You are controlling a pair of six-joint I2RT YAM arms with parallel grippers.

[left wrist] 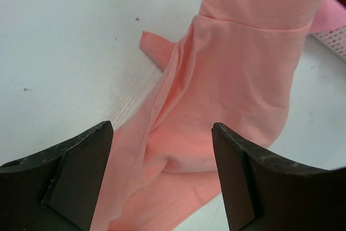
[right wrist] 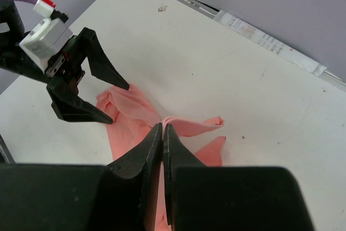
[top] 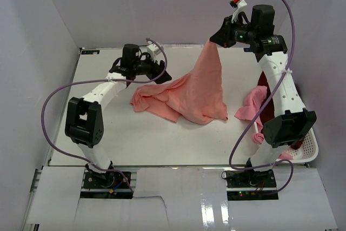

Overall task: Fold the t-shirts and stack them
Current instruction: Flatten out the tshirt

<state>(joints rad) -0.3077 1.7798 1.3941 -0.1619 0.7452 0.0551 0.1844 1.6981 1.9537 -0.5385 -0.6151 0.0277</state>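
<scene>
A salmon-pink t-shirt [top: 190, 93] rises in a tall cone from the table. My right gripper [top: 214, 41] is shut on its top, and the cloth [right wrist: 186, 125] shows pinched at the closed fingertips of the right gripper [right wrist: 163, 127]. My left gripper [top: 161, 74] hangs open well above the shirt's left, crumpled part. Seen from the left wrist, the left gripper [left wrist: 162, 160] has wide-apart fingers [left wrist: 81, 177] and salmon cloth [left wrist: 238, 79] lies below the gap, not gripped. A lighter pink t-shirt [top: 251, 104] drapes over the basket's edge, with a dark maroon one [top: 263, 86] behind it.
The white slotted basket [top: 311, 147] stands at the right edge of the table, behind my right arm, and its corner [left wrist: 332, 39] shows in the left wrist view. White walls close in the table on the left, back and right. My left gripper [right wrist: 119, 104] also shows in the right wrist view.
</scene>
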